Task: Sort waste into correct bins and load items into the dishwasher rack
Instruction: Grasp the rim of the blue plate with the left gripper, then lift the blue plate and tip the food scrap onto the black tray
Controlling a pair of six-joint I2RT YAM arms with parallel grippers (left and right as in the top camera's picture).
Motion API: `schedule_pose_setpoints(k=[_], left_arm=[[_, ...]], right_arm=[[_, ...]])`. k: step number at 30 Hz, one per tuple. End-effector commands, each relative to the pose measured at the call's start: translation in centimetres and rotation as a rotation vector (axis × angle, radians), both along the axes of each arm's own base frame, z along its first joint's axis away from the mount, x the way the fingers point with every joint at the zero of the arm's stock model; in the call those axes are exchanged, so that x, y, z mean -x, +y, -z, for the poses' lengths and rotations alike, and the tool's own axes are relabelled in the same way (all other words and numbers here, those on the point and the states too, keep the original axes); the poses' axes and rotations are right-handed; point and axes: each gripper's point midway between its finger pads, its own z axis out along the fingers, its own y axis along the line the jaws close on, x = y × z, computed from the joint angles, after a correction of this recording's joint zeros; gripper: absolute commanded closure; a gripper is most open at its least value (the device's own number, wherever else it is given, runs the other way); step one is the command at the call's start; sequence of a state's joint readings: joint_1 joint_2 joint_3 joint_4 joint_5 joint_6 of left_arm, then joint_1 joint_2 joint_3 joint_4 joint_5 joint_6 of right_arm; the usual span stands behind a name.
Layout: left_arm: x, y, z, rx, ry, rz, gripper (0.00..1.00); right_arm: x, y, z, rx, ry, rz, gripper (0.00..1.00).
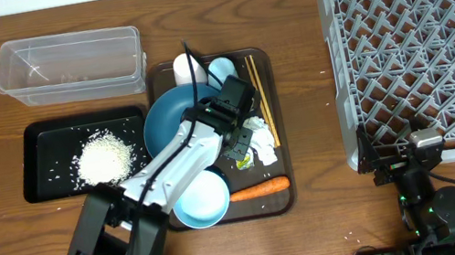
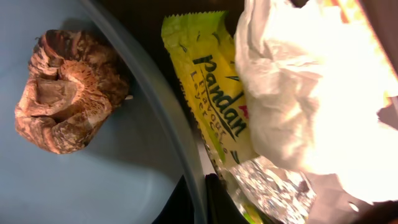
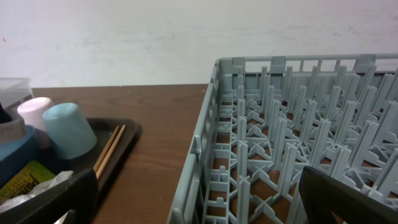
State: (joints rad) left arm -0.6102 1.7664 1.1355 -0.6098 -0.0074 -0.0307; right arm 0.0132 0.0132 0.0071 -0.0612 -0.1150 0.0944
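Note:
My left gripper (image 1: 233, 133) reaches over the brown serving tray (image 1: 262, 59) and is shut on the right rim of the dark blue plate (image 1: 172, 118). In the left wrist view the plate's rim runs between the two dark fingers (image 2: 217, 200), and a brown food lump (image 2: 65, 90) lies on the plate (image 2: 93, 180). Beside the rim lie the green-yellow foil wrapper (image 2: 211, 87) and crumpled white tissue (image 2: 298, 93). The light blue bowl (image 1: 201, 199) and carrot (image 1: 259, 189) sit at the tray's front. My right gripper (image 1: 400, 159) stands open at the grey dishwasher rack's (image 1: 423, 48) front-left corner.
A white cup (image 1: 188, 69), a light blue cup (image 1: 223, 71) and chopsticks (image 1: 259, 94) rest at the back and right of the tray. The clear tub (image 1: 68, 61) stands at the back left. The black tray (image 1: 40, 168) in front of it holds rice (image 1: 105, 157).

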Motion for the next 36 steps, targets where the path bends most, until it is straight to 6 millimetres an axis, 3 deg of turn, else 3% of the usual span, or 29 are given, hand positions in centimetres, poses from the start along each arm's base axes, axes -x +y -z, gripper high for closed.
schedule_pose_setpoints(k=[1, 8, 18, 23, 28, 33, 36], left_arm=[[0.6, -0.5, -1.4, 0.074, 0.012, -0.026, 0.94], [1.2, -1.7, -5.1, 0.194, -0.021, -0.015, 0.94], [1.2, -0.8, -11.0, 0.286, -0.154, -0.029, 0.94], [0.1, 1.2, -12.3, 0.301, -0.194, -0.089, 0.94], [-1.5, 4.6, -14.0, 0.342, -0.241, -0.214, 0.94], [-3.0, 7.6, -15.2, 0.475, -0.228, -0.305, 0.94], [-4.0, 9.0, -16.1, 0.64, -0.192, -0.327, 0.94]], right_arm=[[0.0, -0.3, 0.2, 0.006, 0.005, 0.014, 0.01], [0.0, -0.3, 0.2, 0.006, 0.005, 0.013, 0.01], [0.0, -0.3, 0.2, 0.006, 0.005, 0.013, 0.01], [0.0, -0.3, 0.2, 0.006, 0.005, 0.013, 0.01], [0.0, -0.3, 0.2, 0.006, 0.005, 0.013, 0.01], [0.0, -0.4, 0.2, 0.007, 0.005, 0.016, 0.01], [0.0, -0.4, 0.2, 0.007, 0.005, 0.016, 0.01]])
